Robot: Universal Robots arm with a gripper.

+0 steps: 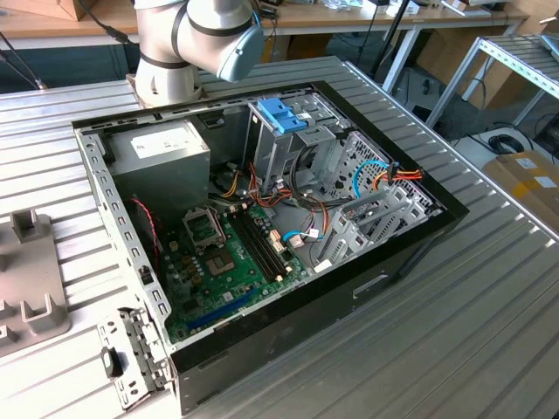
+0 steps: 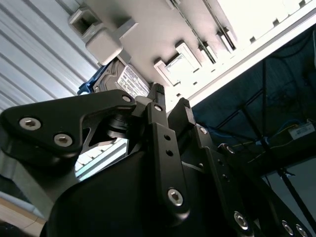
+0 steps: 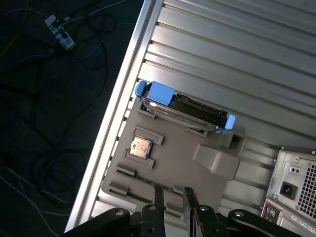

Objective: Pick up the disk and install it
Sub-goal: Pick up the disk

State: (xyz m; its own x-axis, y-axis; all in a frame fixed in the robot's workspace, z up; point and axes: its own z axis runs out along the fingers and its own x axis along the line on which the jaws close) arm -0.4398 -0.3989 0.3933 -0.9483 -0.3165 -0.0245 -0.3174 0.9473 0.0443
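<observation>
While the disk (image 3: pixel 183 109) is propped on edge at one end of the grey fixture (image 3: pixel 173 158), its light-blue frame showing at both of its ends in the first wrist view, the gripper (image 3: pixel 173 191) is held over the fixture's opposite end, well apart from the disk. The two black fingers (image 3: pixel 158 200) are set parallel with a narrow gap between them, and nothing is gripped in that gap. A small square chip (image 3: pixel 140 146) is seated in a recess of the fixture, between the disk's end and the gripper's end. In the second wrist view the white-labelled face of the disk (image 2: pixel 121 79) is seen against the fixture (image 2: pixel 148 29), beyond the tips of the gripper (image 2: pixel 169 100). In the exterior view the fixture (image 1: pixel 17 262) is laid on a slatted metal table (image 1: pixel 489 332). An open computer case (image 1: pixel 288 342) is placed to the exterior view's right of the fixture. The pale arm (image 1: pixel 201 35) is seen farther back on that same side.
</observation>
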